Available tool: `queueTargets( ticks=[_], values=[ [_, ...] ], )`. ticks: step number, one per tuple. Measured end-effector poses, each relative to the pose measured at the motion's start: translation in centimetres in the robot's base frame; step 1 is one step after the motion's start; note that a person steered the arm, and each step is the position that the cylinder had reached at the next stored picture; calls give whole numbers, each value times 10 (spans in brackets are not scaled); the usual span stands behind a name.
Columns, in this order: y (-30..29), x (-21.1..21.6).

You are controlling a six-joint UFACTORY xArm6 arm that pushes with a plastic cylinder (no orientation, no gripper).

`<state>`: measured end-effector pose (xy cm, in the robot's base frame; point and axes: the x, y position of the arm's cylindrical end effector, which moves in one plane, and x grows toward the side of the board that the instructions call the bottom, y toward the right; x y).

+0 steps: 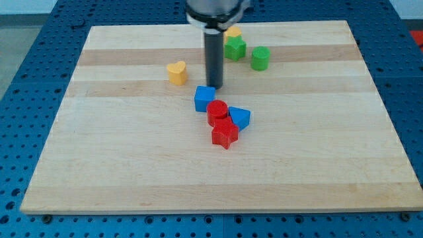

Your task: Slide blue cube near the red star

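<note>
The blue cube (204, 98) lies near the board's middle. Touching its lower right is a red cylinder (217, 112), and below that lies the red star (225, 133). A blue triangular block (240, 118) sits against the right of the red pieces. My tip (215, 86) stands just above and to the right of the blue cube, at its top edge, close to or touching it.
A yellow heart block (176, 73) lies to the view's left of the rod. A green star-like block (234, 48) and a green cylinder (260, 58) lie at the view's top right of the rod. A yellow block (232, 32) is partly hidden behind the rod. The wooden board (132, 165) rests on a blue perforated table.
</note>
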<state>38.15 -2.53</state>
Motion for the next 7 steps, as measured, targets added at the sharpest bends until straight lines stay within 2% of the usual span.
queueTargets(
  ticks=[1,7],
  values=[
    [-14,2],
    [-14,102]
  ],
)
